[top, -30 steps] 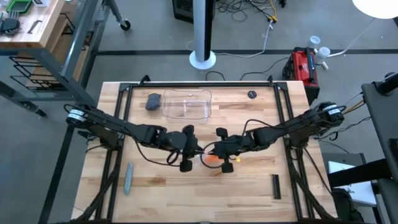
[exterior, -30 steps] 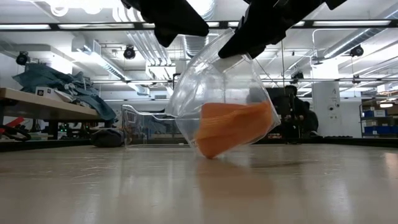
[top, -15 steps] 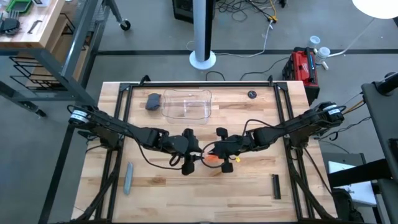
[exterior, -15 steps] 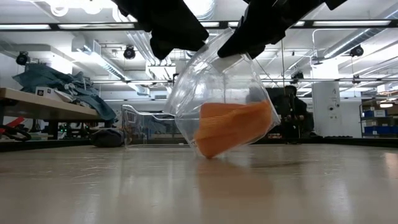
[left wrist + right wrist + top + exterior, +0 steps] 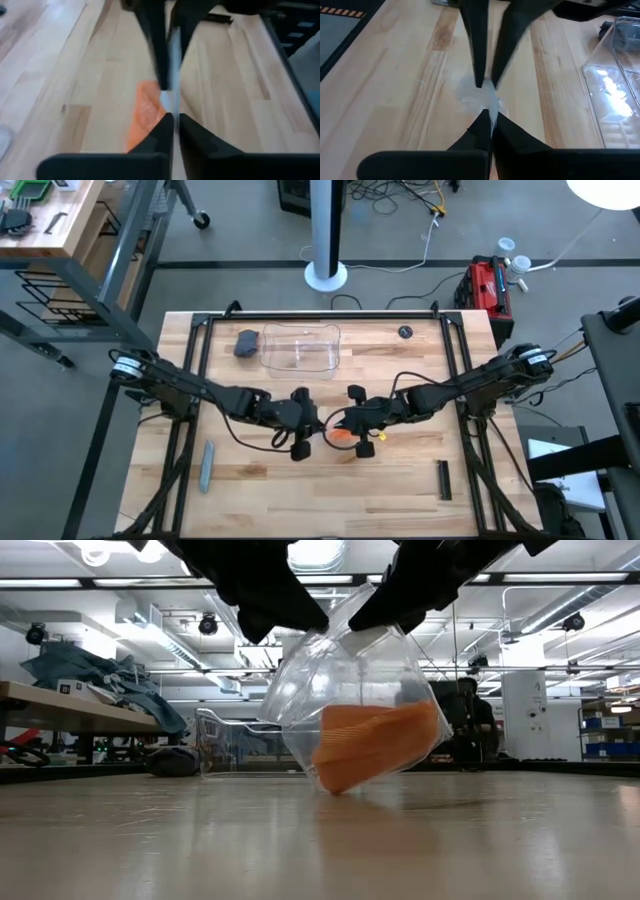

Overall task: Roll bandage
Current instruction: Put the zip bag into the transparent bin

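Wooden slatted surface (image 5: 260,480), pale butcher-block, framed by dark rails, in a workshop with a grey floor.

Item 1. Bandage (image 5: 375,743): orange fabric, folded, enclosed in a clear plastic wrapper (image 5: 330,680). Position: centre of the surface, between the two claws. In the low view the wrapper's lower corner touches the wood, and the orange fabric sits in its lower half. From above only a small patch of orange shows (image 5: 341,434).

Item 2. Left claw (image 5: 312,427): reaching in from the left edge, fingers pressed together on the upper edge of the wrapper. Its wrist view shows the two fingers closed with the clear film pinched between them, orange fabric below.

Item 3. Right claw (image 5: 348,423): reaching in from the right edge, facing the left one, fingers likewise clamped on the wrapper's upper edge, just beside the other grip.

Item 4. Clear plastic tray (image 5: 299,347): far side of the surface, well apart from the claws.

Item 5. Dark grey lump (image 5: 246,342): touching or just beside the tray's left end.

Item 6. Grey stick (image 5: 206,466): near left part of the surface.

Item 7. Small black bar (image 5: 444,479): near right part.

Item 8. Small dark round piece (image 5: 404,332): far right part.
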Robot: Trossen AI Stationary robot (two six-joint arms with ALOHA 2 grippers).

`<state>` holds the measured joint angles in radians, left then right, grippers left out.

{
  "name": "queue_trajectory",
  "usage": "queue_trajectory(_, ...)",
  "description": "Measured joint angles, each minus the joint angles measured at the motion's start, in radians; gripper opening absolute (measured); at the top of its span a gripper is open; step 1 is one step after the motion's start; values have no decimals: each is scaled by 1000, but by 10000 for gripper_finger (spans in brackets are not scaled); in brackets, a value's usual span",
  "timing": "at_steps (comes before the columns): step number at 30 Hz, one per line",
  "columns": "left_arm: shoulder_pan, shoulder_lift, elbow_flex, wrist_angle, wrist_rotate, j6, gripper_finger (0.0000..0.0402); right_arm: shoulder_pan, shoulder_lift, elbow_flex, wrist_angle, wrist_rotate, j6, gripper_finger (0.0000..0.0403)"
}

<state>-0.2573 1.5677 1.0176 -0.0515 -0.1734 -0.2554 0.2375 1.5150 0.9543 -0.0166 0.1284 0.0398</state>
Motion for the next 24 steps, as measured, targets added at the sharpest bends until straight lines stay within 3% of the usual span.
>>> queue_trajectory(4,1,0,1,18,0,7,2,0,-1,-3,-5,-32,13,16)
queue_trajectory(16,2,-32,1,-10,-4,111,1,0,-1,-6,-50,-10,28,119)
queue_trajectory(24,2,-74,3,-63,-55,256,0,-4,-7,0,-57,5,17,140)
